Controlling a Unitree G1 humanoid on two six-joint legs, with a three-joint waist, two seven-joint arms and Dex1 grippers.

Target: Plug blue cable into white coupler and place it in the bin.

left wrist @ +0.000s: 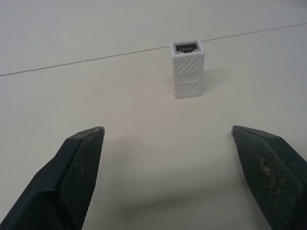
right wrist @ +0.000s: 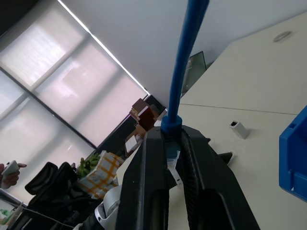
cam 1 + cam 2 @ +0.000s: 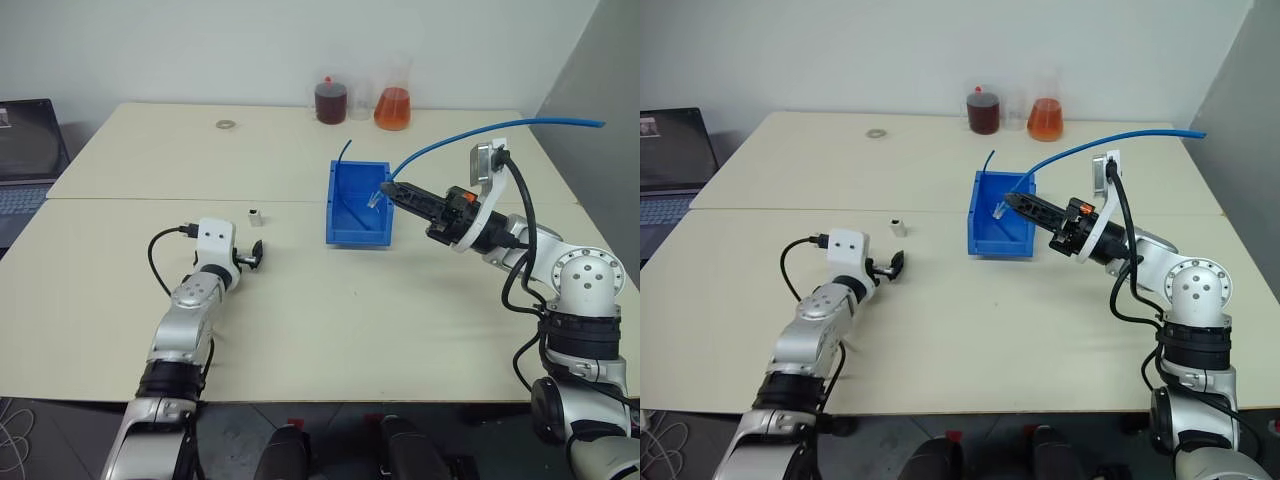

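The left hand point(image 1: 165, 143) sits low on the surface point(image 3: 320, 300), spread wide and facing the upright white coupler point(image 1: 187, 69), likely to grasp it. The right hand point(image 3: 392, 189) pinches the blue cable point(image 3: 470, 136) near its plug above the bin point(image 3: 358, 205), ready for insertion.

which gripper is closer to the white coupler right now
Left. The left gripper sits open on the table just short of the white coupler, which stands upright. The right gripper is over the bin, shut on the blue cable.
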